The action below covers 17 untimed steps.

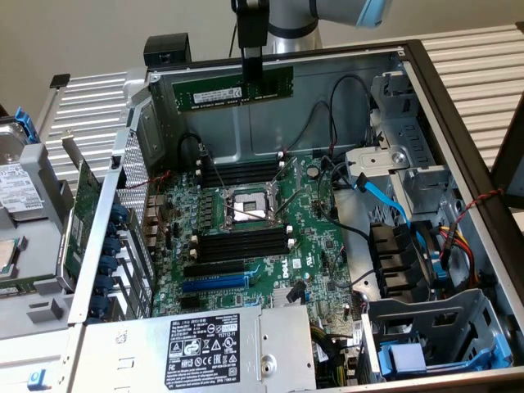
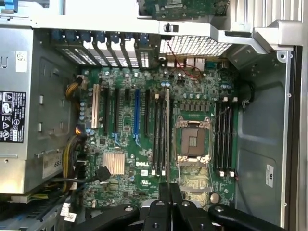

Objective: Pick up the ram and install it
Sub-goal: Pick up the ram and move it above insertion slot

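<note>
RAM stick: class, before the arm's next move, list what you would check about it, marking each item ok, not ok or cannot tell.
1. Gripper shut on the ram: ok.
2. Ram held high above the motherboard: ok.
3. Ram's long edge parallel to the memory slots, judged in the wrist view: ok.
4. Memory slots empty: ok.
5. White end clips swung open: cannot tell.
</note>
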Available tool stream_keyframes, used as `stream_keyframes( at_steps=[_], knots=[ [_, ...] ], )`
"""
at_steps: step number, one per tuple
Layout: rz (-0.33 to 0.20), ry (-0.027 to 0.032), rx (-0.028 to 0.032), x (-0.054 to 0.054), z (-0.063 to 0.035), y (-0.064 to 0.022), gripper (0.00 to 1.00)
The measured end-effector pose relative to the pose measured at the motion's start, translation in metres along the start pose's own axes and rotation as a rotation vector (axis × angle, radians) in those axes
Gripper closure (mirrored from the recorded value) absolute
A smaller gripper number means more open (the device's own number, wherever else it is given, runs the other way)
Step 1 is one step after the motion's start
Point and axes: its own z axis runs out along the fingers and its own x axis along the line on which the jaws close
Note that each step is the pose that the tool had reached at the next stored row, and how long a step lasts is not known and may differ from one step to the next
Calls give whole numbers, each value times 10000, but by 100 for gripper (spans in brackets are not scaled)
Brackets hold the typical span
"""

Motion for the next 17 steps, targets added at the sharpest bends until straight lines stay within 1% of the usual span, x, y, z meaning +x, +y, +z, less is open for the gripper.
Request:
stream_keyframes(
  at_steps=[5,12,17],
  knots=[
    [203,-2,4,-34,52,-5,88],
    [405,-5,8,-82,74,-2,88],
    [418,-6,8,-106,85,52,88]
  ],
)
